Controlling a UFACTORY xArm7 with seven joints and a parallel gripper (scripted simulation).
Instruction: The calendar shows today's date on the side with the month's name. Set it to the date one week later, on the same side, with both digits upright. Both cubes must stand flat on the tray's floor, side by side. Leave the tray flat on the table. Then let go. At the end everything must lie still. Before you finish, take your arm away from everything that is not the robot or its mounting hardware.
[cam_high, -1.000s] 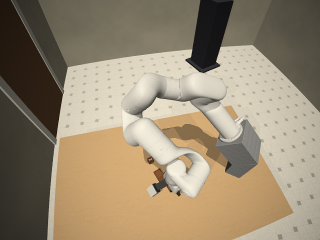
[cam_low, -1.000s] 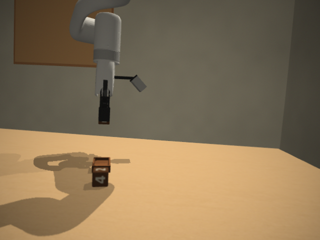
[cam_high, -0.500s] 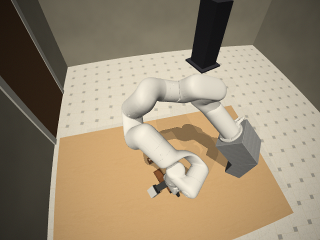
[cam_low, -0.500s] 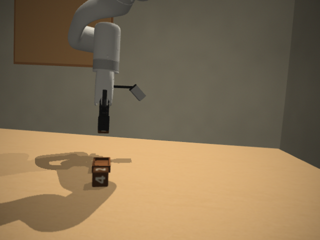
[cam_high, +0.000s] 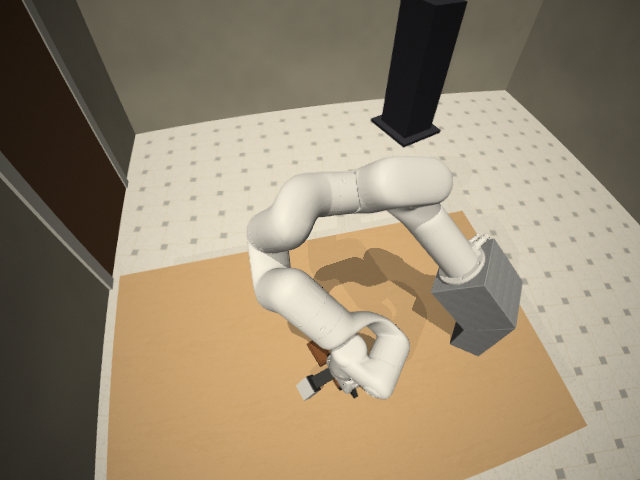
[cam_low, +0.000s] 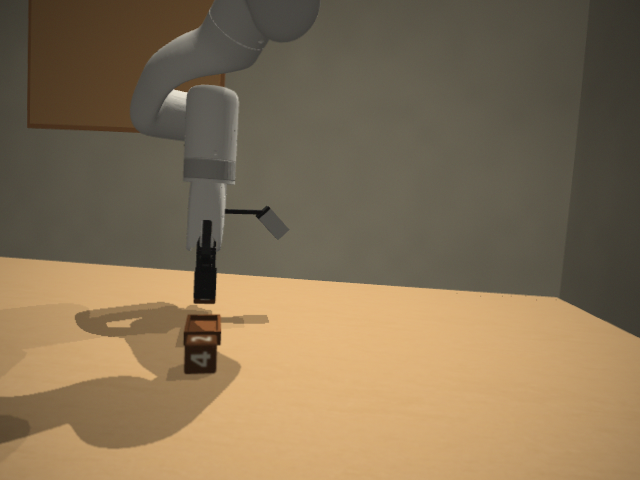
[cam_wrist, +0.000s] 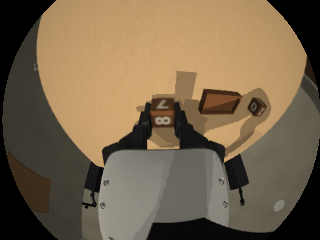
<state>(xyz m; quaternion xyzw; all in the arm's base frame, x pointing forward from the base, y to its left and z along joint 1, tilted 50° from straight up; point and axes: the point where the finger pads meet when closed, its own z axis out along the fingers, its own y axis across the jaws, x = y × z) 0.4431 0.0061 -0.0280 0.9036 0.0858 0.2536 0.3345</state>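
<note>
My gripper (cam_low: 204, 297) (cam_wrist: 162, 109) is shut on a brown number cube (cam_wrist: 162, 114) and holds it in the air to one side of the tray. In the wrist view the cube shows an 8 and, on the face next to it, what looks like a 7. The brown tray (cam_low: 202, 324) (cam_wrist: 219, 102) (cam_high: 316, 352) lies flat on the table and is empty. The second cube (cam_low: 200, 356) (cam_wrist: 256, 107) stands on the table outside the tray, at its end, with a 4 on its side and a 2 on top. In the top view my arm hides the gripper and both cubes.
The wooden table (cam_low: 413, 387) (cam_high: 206, 387) bears the arm's grey base block (cam_high: 480, 304) at its far right. A black pillar (cam_high: 418, 67) stands on the tiled floor behind. The wrist camera's small grey box (cam_low: 273, 223) sticks out beside the gripper.
</note>
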